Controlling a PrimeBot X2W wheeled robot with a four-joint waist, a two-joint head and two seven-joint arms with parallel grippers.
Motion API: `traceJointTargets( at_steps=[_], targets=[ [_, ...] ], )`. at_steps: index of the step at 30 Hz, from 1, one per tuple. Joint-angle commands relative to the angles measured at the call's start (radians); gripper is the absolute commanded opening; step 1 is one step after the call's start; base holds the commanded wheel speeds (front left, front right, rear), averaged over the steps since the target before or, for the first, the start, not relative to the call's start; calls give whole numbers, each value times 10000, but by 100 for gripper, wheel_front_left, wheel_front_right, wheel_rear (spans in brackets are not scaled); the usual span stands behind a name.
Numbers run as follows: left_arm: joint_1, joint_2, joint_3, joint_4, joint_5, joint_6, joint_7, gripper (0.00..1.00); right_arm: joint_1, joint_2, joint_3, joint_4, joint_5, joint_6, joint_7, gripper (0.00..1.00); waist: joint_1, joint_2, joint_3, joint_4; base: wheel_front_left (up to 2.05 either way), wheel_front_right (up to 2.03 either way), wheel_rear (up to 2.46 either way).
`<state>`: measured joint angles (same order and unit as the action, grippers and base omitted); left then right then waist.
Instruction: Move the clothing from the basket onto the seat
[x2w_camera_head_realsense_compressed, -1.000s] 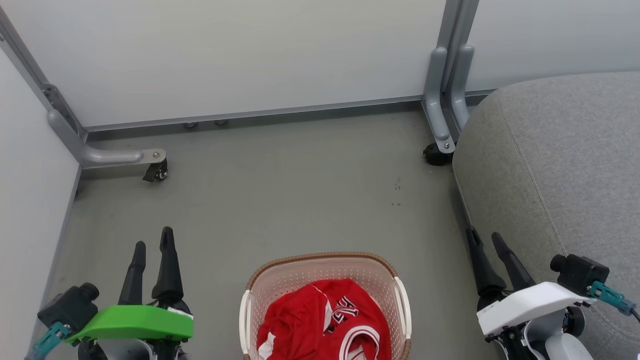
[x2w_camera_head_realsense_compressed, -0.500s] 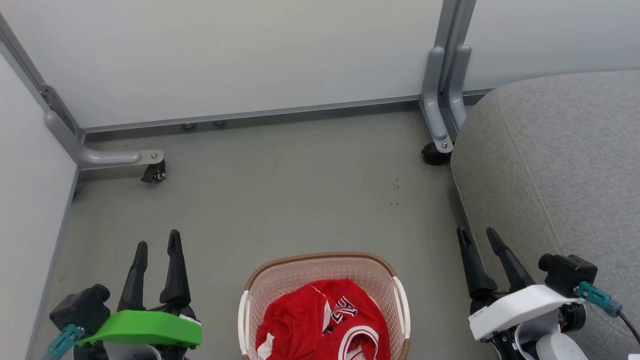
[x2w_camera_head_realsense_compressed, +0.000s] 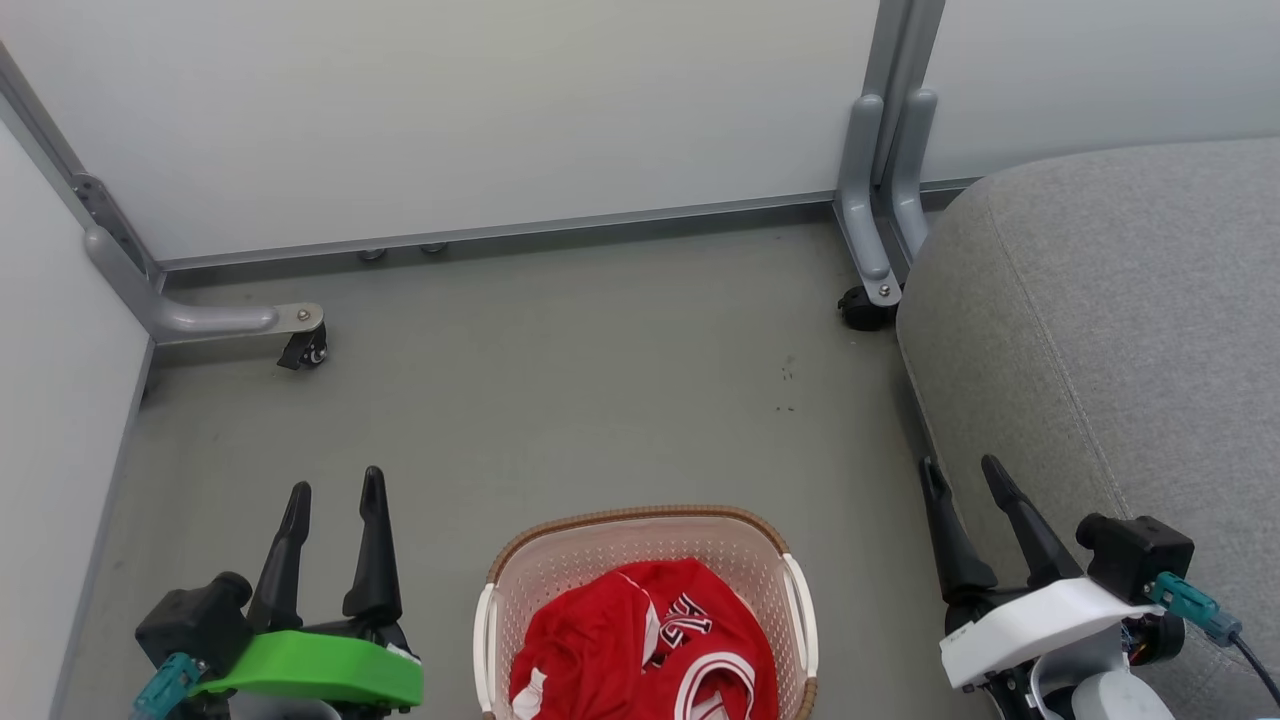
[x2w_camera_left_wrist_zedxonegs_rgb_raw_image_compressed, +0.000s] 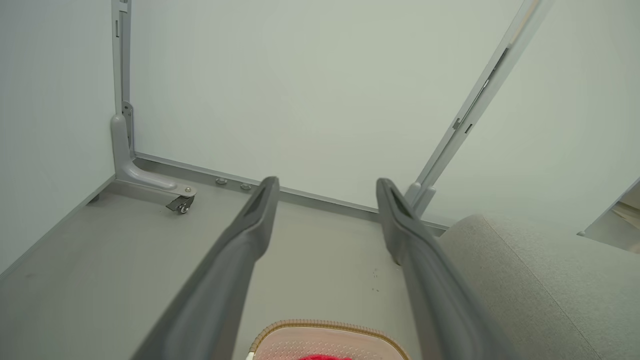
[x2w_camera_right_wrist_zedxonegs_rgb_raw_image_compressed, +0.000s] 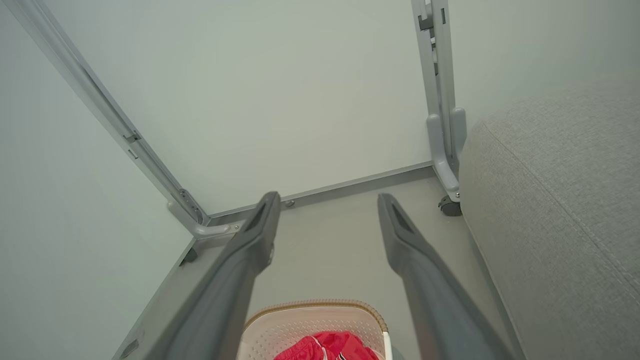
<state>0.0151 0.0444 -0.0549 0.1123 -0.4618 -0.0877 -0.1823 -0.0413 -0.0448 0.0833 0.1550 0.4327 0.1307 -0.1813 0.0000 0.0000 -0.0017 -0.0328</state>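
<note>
The red clothing (x2w_camera_head_realsense_compressed: 620, 650) lies bunched in the cream basket (x2w_camera_head_realsense_compressed: 560, 560) — between the left pincer (x2w_camera_head_realsense_compressed: 335, 480) and the right pincer (x2w_camera_head_realsense_compressed: 961, 462), both released and empty. The grey seat (x2w_camera_head_realsense_compressed: 1120, 330) rises just right of the right pincer.

My left gripper (x2w_camera_head_realsense_compressed: 336, 484), ahead of its green wrist cover (x2w_camera_head_realsense_compressed: 320, 675), sits low on my left side, jaws spread wide and pointing forward, gripping nothing. My right gripper (x2w_camera_head_realsense_compressed: 961, 466), ahead of a white cover (x2w_camera_head_realsense_compressed: 1030, 620), sits low on my right, jaws equally wide, leaning slightly leftward, empty.
</note>
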Motion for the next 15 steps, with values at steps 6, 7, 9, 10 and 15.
traceJointTargets(
  at_steps=[6, 7, 9, 10, 15],
  targets=[
    [102, 78, -131, -125, 712, 94, -203, 100, 6, -57, 81, -144, -624, 1, -215, 100, 0, 0, 11, -14, 0, 0, 0],
    [103, 78, -153, -123, 777, 105, -227, 100, 8, -58, 81, -151, -686, 1, -239, 100, 0, 0, 15, -11, 0, 0, 0],
    [84, 79, -196, -123, 896, 129, -260, 100, 20, -60, 61, -151, -815, 1, -278, 100, 0, 0, 24, 6, 0, 0, 0],
    [73, 80, -223, -126, 951, 145, -284, 100, 30, -61, 59, -158, -897, 1, -298, 100, 0, 0, 28, 19, 0, 0, 0],
    [118, 82, -239, -120, 1323, 168, -387, 100, 101, -65, 127, -169, -1259, 1, -407, 100, 0, 0, 35, 17, 0, 0, 0]
  ],
)
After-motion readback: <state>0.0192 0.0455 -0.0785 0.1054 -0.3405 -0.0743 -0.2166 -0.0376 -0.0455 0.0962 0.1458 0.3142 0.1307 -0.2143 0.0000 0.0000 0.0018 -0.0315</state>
